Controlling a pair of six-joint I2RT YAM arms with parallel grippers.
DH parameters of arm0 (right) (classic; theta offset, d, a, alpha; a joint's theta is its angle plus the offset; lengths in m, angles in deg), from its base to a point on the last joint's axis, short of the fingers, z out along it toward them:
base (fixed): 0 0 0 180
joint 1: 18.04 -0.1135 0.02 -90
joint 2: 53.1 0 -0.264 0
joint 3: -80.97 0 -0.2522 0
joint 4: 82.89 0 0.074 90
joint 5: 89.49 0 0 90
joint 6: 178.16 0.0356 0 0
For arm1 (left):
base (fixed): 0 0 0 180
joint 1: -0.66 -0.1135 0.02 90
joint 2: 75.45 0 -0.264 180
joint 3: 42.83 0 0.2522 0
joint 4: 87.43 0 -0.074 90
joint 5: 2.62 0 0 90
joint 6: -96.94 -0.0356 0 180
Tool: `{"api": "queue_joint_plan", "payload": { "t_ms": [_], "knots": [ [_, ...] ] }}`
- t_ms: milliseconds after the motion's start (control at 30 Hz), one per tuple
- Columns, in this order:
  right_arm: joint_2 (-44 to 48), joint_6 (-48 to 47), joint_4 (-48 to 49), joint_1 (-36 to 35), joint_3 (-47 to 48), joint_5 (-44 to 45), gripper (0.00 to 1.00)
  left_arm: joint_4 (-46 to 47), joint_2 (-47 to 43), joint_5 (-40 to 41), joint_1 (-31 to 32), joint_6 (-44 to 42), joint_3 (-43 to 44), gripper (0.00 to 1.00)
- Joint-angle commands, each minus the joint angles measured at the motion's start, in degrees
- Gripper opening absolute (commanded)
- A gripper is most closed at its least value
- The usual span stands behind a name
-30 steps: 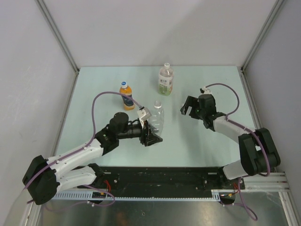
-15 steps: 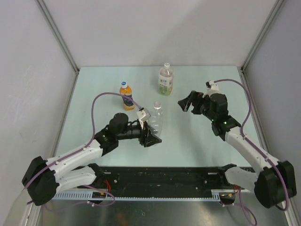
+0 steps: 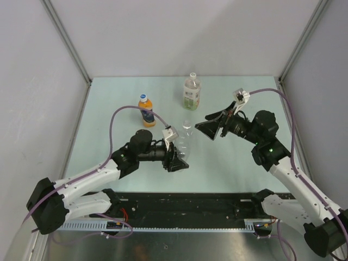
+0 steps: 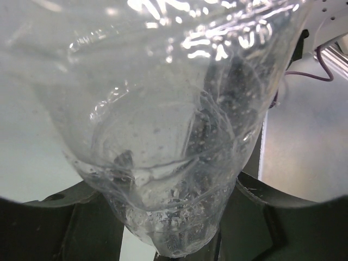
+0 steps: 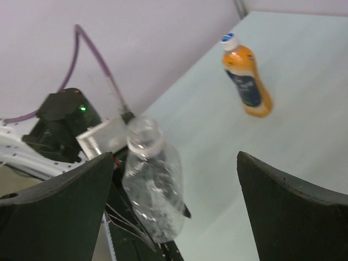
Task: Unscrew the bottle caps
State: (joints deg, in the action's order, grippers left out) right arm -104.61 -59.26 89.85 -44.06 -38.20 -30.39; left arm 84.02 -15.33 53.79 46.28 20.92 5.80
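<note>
Grey panel walls close in a pale green table (image 3: 109,109) on which two of three bottles stand. The step in hand looks like the first unscrewing. The left gripper (image 3: 176,157) has its jaws clamped on the lower body of a clear crinkled plastic bottle (image 3: 186,140) and holds it upright near the middle of the table. The right gripper (image 3: 209,126) hangs just beside the bottle's top with its jaws spread wide and nothing between them. The whitish translucent cap (image 5: 142,129) sits on that bottle's neck, between the open right jaws as the wrist camera sees it but not yet touched. It appears to be screwed on, though the blur makes that hard to confirm. The next move calls for bringing the right jaws level around the cap, closing on it alone and not on the soft neck, then turning while the left grip keeps the body from spinning or buckling. The clear bottle shows droplets clinging inside its walls and seems otherwise nearly empty. Farther back and to the left stands an orange-filled bottle (image 3: 146,113) with a blue, white-topped cap (image 3: 143,97). Near the far edge stands a pale bottle with a green label (image 3: 191,95) and a small white-topped cap (image 3: 192,75), its contents light or clear. Both caps are on and well apart from either gripper.
</note>
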Motion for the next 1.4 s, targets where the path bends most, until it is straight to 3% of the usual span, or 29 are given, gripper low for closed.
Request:
{"api": "queue_joint_plan", "payload": {
  "t_ms": [0,133,367,433,533,600,733,800,900,933,967,1067,1367],
  "knots": [
    [-2.2,-0.5,-0.1,-5.1,5.9,1.7,0.99,-0.7,0.7,1.5,2.5,-0.9,4.2,0.00],
    [-5.4,-2.6,-2.7,-9.6,8.5,6.2,0.95,-1.2,1.7,2.9,3.3,-0.7,5.2,0.00],
    [-8.9,-2.6,-3.9,-11.7,9.8,7.4,0.66,-1.4,1.7,2.9,3.9,-0.8,5.7,0.00],
    [-9.0,-2.6,-3.9,-11.8,9.9,7.4,0.50,-1.4,1.3,3.3,4.0,-0.9,5.5,0.00],
    [-8.9,-2.3,-3.9,-11.7,9.9,7.5,0.15,-1.6,0.9,3.5,3.9,-1.2,5.2,0.00],
    [-8.7,-2.1,-3.8,-11.8,9.9,7.7,0.04,-1.6,0.8,3.8,4.0,-1.4,5.1,0.00],
    [-8.1,-2.4,-3.9,-11.8,9.9,8.1,0.00,-1.6,0.8,3.9,4.0,-1.4,5.1,0.05],
    [-8.0,-2.8,-4.0,-11.8,9.8,8.2,0.00,-1.7,0.7,4.2,3.9,-1.5,5.0,0.17],
    [-7.8,-3.4,-4.2,-11.9,9.9,8.4,0.00,-1.7,-0.1,4.8,4.0,-1.7,4.7,0.70],
    [-7.6,-3.7,-4.3,-12.0,9.9,8.5,0.00,-1.7,-0.6,5.7,4.0,-1.6,4.6,0.85],
    [-7.3,-4.1,-4.7,-12.1,9.9,8.9,0.00,-1.8,-1.1,6.8,4.0,-1.6,4.5,0.92],
    [-6.5,-5.6,-5.9,-12.3,9.8,10.4,0.00,-2.0,-3.1,9.7,4.0,-1.7,4.1,0.98],
    [-5.2,-10.9,-12.2,-12.5,9.8,17.0,0.00,-3.7,-8.0,17.7,4.0,-1.4,4.3,0.99]
  ]
}}
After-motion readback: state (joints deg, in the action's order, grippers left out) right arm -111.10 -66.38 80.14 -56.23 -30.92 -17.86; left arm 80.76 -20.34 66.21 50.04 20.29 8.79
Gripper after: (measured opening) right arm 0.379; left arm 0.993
